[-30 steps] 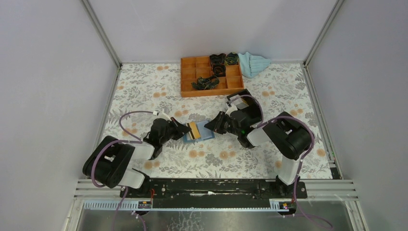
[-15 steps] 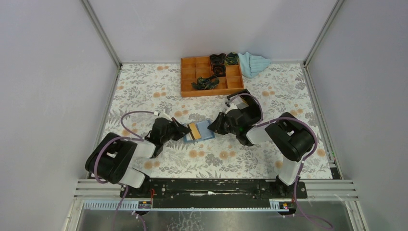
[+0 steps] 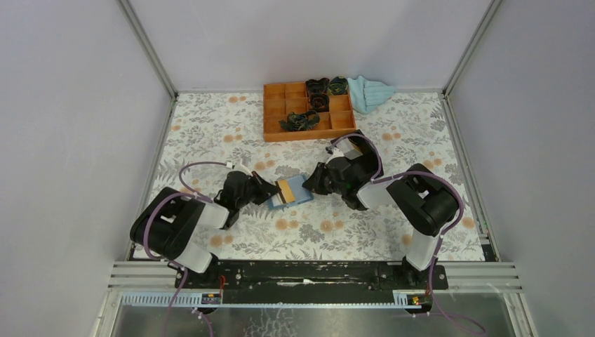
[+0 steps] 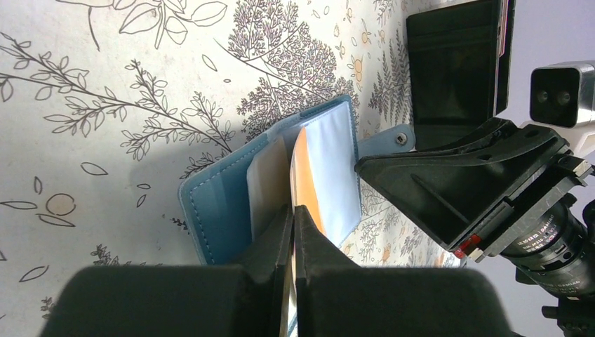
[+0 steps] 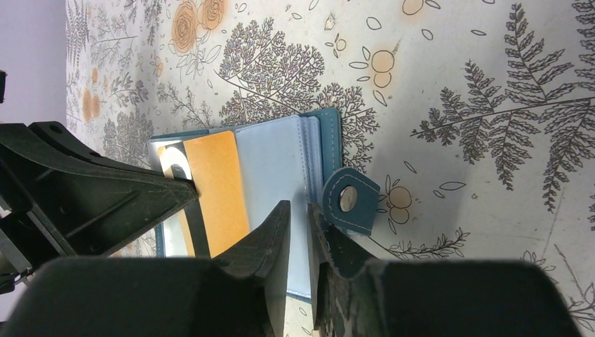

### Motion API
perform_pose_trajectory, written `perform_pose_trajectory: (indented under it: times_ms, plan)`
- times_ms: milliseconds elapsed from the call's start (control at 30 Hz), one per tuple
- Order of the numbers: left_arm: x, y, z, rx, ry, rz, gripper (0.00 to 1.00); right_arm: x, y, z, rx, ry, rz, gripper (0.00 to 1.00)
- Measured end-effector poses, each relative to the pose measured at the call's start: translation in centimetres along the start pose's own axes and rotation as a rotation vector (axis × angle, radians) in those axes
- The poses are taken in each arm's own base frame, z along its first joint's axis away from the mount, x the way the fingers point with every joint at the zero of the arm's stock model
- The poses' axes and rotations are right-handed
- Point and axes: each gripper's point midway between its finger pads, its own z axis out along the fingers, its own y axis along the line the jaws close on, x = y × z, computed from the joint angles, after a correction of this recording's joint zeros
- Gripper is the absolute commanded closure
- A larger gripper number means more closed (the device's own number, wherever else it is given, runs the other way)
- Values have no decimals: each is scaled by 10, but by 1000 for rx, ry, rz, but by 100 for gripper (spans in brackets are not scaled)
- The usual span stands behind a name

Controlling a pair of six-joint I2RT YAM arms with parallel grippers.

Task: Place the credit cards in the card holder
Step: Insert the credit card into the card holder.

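Looking down from the top camera, I see the card holder [image 3: 296, 188] lying open on the floral table cover [image 3: 210, 126], mid-table, between the two grippers.

Left gripper [image 3: 270, 191]: jaws closed on the orange card [image 3: 284, 189]. In the left wrist view the card [image 4: 307, 189] stands on edge over the holder's pale blue inside, next to a pale clear pocket [image 4: 265, 182].

Right gripper [image 3: 313, 184]: jaws nearly together, a narrow gap showing, set over the holder's right half. Whether they pinch a leaf of it I cannot tell. The clasp tab [image 5: 349, 200] sticks out just beside the outer finger.

Around:
- Each gripper crowds the other's view of the holder. The left one covers its far end in the right wrist view.
- A black box-like thing [image 4: 449, 70] stands beyond the holder, close to the right gripper.
- Orange compartment tray [image 3: 270, 112] at the far edge, well apart from the holder.
- Light blue cloth [image 3: 368, 93] bunched just beside the tray's right end.

Writing: small print on the round wrist joint behind the right gripper, too small to read.

Containers: the tray holds dark tangled items [image 3: 299, 121] in four of its compartments. I cannot make out what they are.
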Motion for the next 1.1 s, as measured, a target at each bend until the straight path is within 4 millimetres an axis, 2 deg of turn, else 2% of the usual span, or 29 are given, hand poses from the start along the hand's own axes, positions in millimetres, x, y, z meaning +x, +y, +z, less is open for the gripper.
perform_pose_trajectory:
  times_ms: [500,1100]
  plan:
    - [5,-5,2,17,9,-10,97,0,0,0,6,6,0,78]
    - [8,2,-5,-55,-18,-19,99,0,1,1,9,11,-5,78]
